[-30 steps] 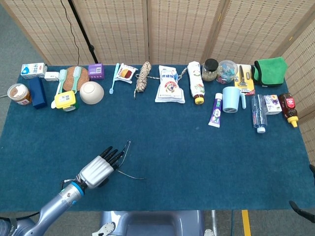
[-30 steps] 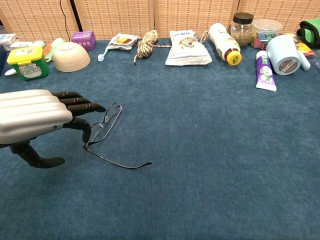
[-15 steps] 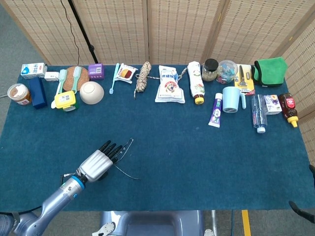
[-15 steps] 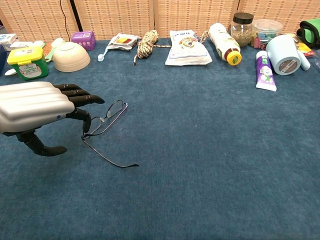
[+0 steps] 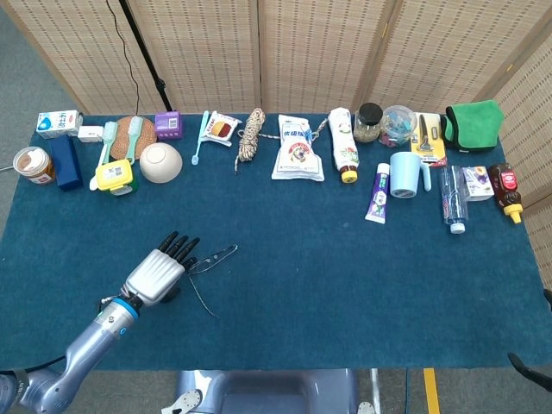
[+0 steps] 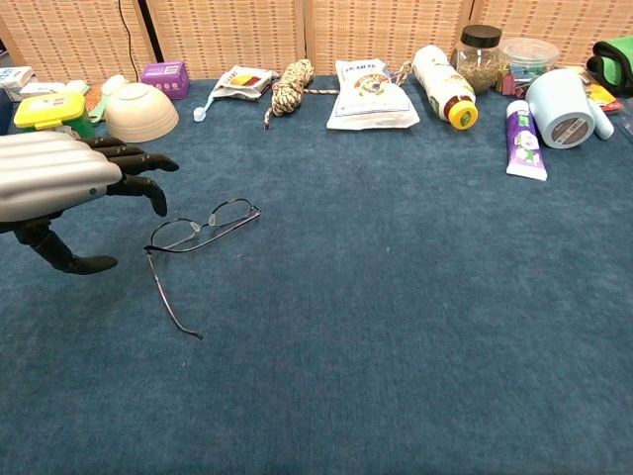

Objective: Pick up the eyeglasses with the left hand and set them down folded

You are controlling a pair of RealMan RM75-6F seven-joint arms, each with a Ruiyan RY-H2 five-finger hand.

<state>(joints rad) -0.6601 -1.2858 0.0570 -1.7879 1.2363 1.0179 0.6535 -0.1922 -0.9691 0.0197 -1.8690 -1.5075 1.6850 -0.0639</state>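
I draw left hand point(image 6: 59, 183) back, fingers spread, holding nothing; eyeglasses point(image 6: 198, 228) released onto table point(image 6: 415, 297), one arm splayed out. Fold unfinished. Right hand barely seen.

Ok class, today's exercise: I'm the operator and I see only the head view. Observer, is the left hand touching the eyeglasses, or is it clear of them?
Observer: It is clear of them. In the chest view the left hand hangs beside the eyeglasses. There is bare table cover between its fingers and the frame, and the hand holds nothing.
Operator: Do the eyeglasses lie folded?
Observer: Not fully. The chest view shows one temple swung out from the end of the frame nearest the hand. It runs across the cover toward the near edge of the table.
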